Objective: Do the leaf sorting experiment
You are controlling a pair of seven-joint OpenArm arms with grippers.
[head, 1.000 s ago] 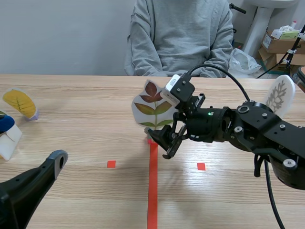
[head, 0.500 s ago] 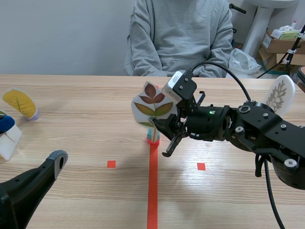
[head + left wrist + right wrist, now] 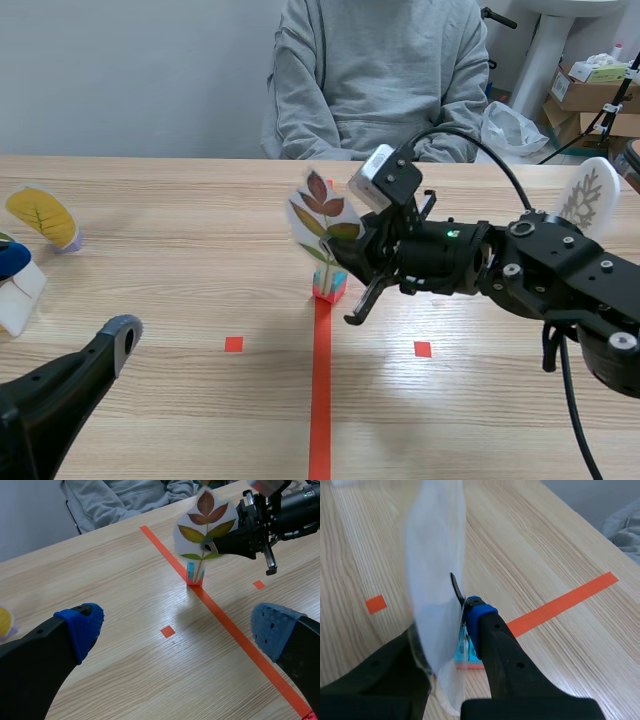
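A white card printed with a red and green compound leaf (image 3: 322, 205) stands in a small red and blue base (image 3: 329, 285) on the orange tape line. My right gripper (image 3: 343, 258) comes in from the right and is shut on the card's lower part, just above the base. In the right wrist view the card (image 3: 437, 580) is pinched between my two fingers, edge on, with the blue pad (image 3: 476, 611) against it and the base (image 3: 465, 656) below. In the left wrist view the leaf card (image 3: 205, 530) is well ahead of my open left gripper (image 3: 177, 627), which hangs low at the near left (image 3: 115, 340).
A yellow leaf card (image 3: 42, 215) stands at the far left. A white card with a pale branching leaf (image 3: 588, 198) stands at the far right. A person in a grey sweater (image 3: 380, 70) sits across the table.
The right gripper's fingers have closed on the leaf card. The card has turned and tilted slightly, and its base now shows. The left arm has not moved.
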